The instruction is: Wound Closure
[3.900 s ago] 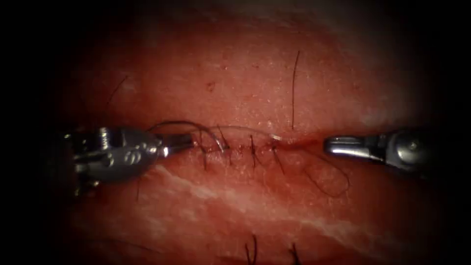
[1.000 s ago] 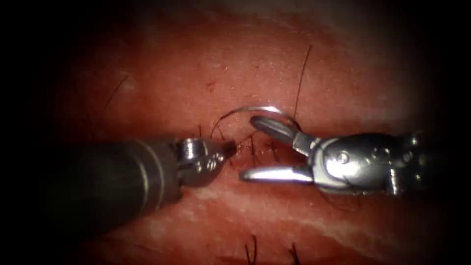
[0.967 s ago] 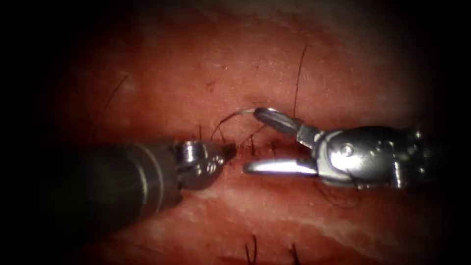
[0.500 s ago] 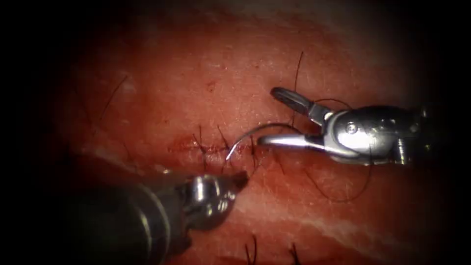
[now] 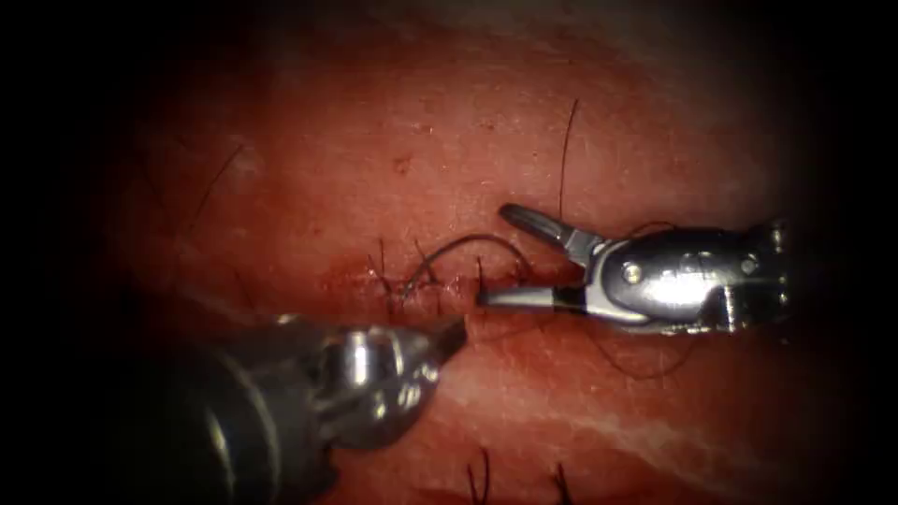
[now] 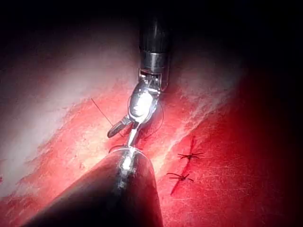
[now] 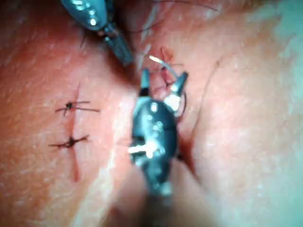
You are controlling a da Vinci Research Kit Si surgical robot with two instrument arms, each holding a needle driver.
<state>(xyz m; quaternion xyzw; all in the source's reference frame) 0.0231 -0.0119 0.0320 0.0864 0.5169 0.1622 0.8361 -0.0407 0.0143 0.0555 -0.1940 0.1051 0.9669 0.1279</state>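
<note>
Right tool [image 5: 496, 257] reaching in level, jaws gaping astride the needle [image 5: 458, 248] arching over the cut [image 5: 440, 285], holding nothing, left tool [image 5: 449, 337] angling up, jaws together, empty

Both end effectors polished metal, glossy, hard glare: right [image 5: 496, 257], left [image 5: 449, 339]. Left shaft [image 5: 234, 421] dark, satin. Needle [image 5: 468, 245] thin bright wire. Thread [image 5: 645, 360] dark, matt. Tissue [image 5: 421, 140] wet, sheeny, finely pebbled.
</note>
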